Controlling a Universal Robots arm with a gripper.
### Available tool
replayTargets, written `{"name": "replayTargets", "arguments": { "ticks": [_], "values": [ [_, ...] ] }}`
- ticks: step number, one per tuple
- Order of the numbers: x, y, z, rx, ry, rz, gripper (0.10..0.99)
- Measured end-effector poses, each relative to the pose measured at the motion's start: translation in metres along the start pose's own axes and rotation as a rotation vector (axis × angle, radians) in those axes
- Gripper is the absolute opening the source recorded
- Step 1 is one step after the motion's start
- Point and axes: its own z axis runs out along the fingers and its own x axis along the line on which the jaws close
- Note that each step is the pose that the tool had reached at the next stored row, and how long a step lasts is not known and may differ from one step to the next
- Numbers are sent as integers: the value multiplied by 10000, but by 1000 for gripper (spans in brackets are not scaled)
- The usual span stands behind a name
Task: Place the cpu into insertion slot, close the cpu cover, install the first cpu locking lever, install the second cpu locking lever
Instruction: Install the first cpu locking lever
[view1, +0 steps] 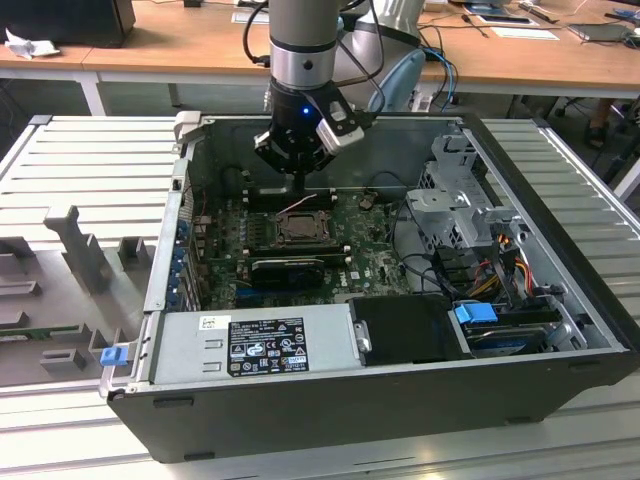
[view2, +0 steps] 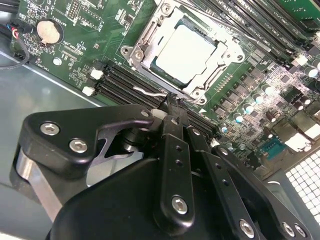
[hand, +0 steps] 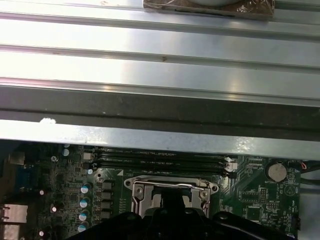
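cpu (view2: 186, 52) seated under lowered cpu cover (view2: 148, 37) | hand (view2: 171, 101) fingers together, tips beside wire locking lever (view2: 147, 92)

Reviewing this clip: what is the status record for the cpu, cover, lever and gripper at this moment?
cpu: cpu lies flat in the insertion slot
cover: cpu cover is down, framing the chip through its window
lever: a wire lever runs along the socket edge nearest the gripper; whether it is latched is unclear
gripper: gripper is low over the motherboard, its tip at that lever
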Motion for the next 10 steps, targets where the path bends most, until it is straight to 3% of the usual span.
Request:
{"name": "replayTargets", "arguments": {
  "ticks": [4,7,10],
  "values": [
    [-58,-5,12,-44,-2,-1,106],
    [-58,-5,26,-371,-23,6,106],
    [-56,-7,80,-420,-27,9,106]
  ]
}}
